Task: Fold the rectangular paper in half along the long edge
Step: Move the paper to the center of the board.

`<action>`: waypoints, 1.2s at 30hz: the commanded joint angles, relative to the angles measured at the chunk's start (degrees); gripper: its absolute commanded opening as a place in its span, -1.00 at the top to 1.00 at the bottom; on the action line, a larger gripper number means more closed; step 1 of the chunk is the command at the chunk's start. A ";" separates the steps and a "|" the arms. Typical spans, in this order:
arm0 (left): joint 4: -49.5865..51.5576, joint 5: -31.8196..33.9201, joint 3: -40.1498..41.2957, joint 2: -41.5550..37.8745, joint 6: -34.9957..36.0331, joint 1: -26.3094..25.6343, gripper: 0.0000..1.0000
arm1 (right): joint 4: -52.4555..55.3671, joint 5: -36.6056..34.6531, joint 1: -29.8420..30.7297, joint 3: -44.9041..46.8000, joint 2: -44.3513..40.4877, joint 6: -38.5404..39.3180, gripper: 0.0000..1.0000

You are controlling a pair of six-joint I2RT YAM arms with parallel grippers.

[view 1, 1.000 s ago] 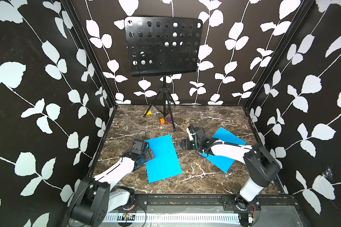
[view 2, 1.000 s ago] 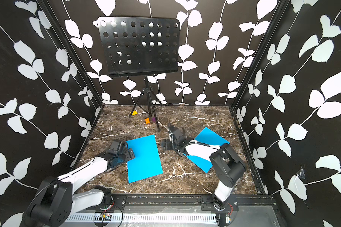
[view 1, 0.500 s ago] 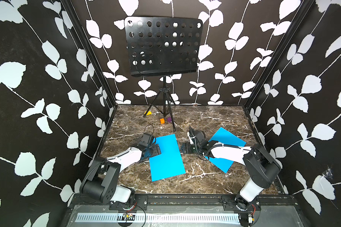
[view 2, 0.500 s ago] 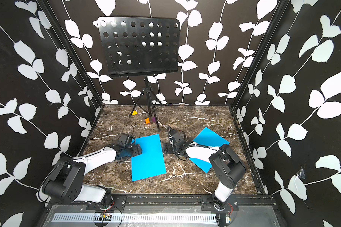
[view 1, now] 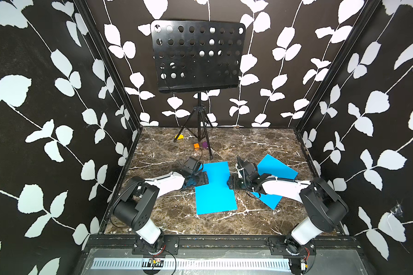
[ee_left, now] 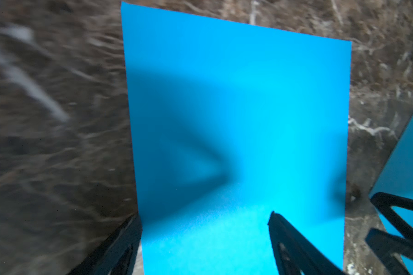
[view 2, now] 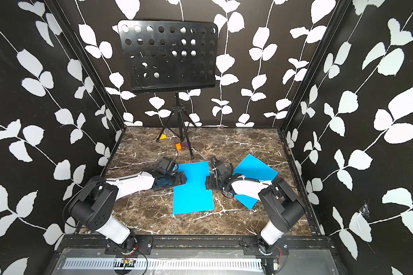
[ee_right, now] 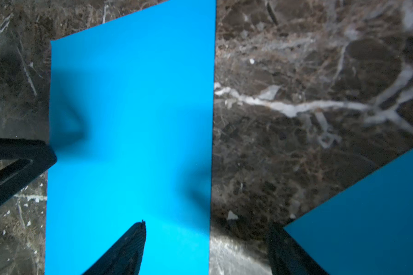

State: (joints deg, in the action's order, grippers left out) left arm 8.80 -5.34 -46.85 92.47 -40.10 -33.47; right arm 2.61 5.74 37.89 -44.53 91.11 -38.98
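1. The blue paper lies flat and unfolded on the counter, with a long edge toward each arm.
2. We keep the left claw and right claw spread and empty, each straddling a long edge (one finger over paper, one off it), likely to pinch it.

Blue paper — brown white-veined table.

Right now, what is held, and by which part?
Nothing: left pincer and right pincer stand open over the long edges of the middle blue paper.
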 commanded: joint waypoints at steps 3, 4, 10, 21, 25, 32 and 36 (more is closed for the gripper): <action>3.77 -1.78 0.44 3.73 -1.57 -2.11 -0.63 | 0.21 0.84 -1.63 2.07 -2.77 -2.67 -0.57; 3.77 -1.65 0.47 4.02 -1.56 -2.12 -0.60 | 0.20 1.02 -1.83 2.18 -2.77 -2.68 -0.58; 4.21 -1.16 0.20 4.73 -1.05 -2.09 -0.46 | -0.06 3.26 -2.19 2.08 -2.25 -2.43 -0.58; 5.41 -1.40 -3.02 6.57 1.54 -2.12 -0.38 | -0.50 5.37 -1.43 3.10 -2.39 -4.06 -0.59; 5.70 -1.99 -4.66 8.05 2.40 -2.12 -0.38 | -0.32 4.01 -0.93 4.74 -4.79 -5.05 -0.59; 4.64 -2.33 -5.88 9.54 2.52 -2.17 -0.38 | 2.16 1.11 0.76 6.52 -9.95 -4.34 -0.59; 4.47 -1.94 -5.79 8.74 2.30 -2.22 -0.39 | 4.83 -0.89 2.47 6.18 -12.11 -2.68 -0.59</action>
State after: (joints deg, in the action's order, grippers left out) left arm 9.04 -6.63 -53.93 99.24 -37.91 -35.27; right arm 4.99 7.60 39.27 -38.50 80.64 -42.59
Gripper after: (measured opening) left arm 0.694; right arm 0.793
